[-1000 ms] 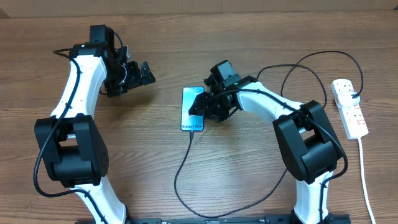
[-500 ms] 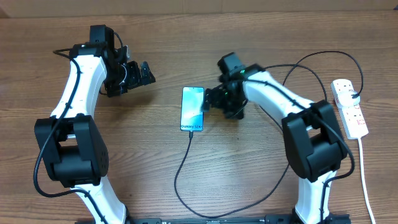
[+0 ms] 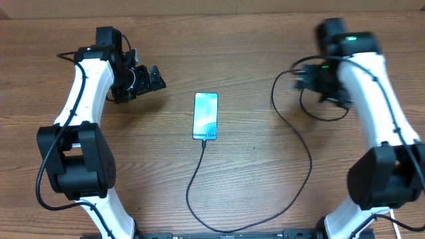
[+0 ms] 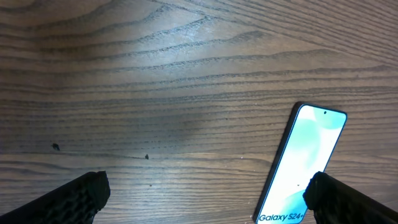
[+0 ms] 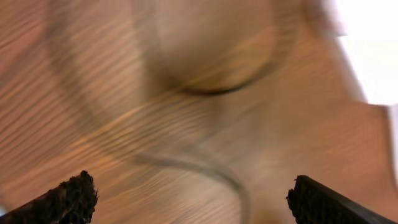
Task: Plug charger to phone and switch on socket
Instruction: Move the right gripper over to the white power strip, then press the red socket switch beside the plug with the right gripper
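The phone [image 3: 206, 116] lies flat mid-table with its blue-teal screen up, and it also shows in the left wrist view [image 4: 305, 158]. The black charger cable [image 3: 192, 179] meets the phone's near end and loops round to the right. My left gripper [image 3: 151, 78] is open and empty, well left of the phone; its fingertips [image 4: 205, 199] show spread wide. My right gripper [image 3: 304, 79] is motion-blurred, open and empty [image 5: 199, 199], above a cable loop [image 5: 217, 90]. The socket is hidden under my right arm in the overhead view. A blurred white shape [image 5: 373, 50] may be it.
The white cord [image 3: 398, 229] shows at the front right corner. The cable loops [image 3: 309, 159] across the right half of the wooden table. The arm bases stand at the front edge.
My right gripper has left the phone's right side and swung fast to the far right, toward the socket end. The phone, the cable and my left arm have not moved.
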{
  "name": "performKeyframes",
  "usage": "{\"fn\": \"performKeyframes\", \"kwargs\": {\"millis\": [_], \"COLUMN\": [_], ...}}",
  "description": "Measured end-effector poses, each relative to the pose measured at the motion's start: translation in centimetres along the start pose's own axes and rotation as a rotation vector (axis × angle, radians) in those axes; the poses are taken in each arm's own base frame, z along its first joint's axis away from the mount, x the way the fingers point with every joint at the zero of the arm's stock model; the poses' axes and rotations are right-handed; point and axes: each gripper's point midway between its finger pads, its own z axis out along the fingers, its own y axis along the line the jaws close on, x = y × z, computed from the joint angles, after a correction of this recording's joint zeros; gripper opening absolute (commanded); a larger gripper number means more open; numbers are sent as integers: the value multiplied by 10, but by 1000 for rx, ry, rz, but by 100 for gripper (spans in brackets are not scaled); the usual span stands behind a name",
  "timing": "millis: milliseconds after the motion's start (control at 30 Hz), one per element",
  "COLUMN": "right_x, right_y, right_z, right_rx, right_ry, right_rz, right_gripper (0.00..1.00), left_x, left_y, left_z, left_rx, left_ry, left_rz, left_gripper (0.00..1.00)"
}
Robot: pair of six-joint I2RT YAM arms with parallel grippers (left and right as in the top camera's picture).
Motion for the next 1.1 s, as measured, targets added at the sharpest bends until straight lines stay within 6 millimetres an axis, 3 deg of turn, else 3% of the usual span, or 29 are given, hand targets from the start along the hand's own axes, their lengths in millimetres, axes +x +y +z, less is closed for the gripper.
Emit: {"fn": "performKeyframes", "kwargs": {"millis": [367,567,767,1100], "right_x": [-56,-67,-70,-79], "right_y": [-166,-219,-243,-232], "right_z": [25,35,59,102], "right_rx": [105,120,107,37], "right_ry": [-25,-67,-86,-152], "right_rz": [408,523,490,414], "right_gripper": [100,100,100,100], "left_x": [0,0,0,0], "left_y": [0,0,0,0], "left_z": [0,0,0,0], "left_rx": [0,0,0,0], "left_ry": [0,0,0,0], "left_rz": [0,0,0,0], "left_gripper": [100,100,100,100]}}
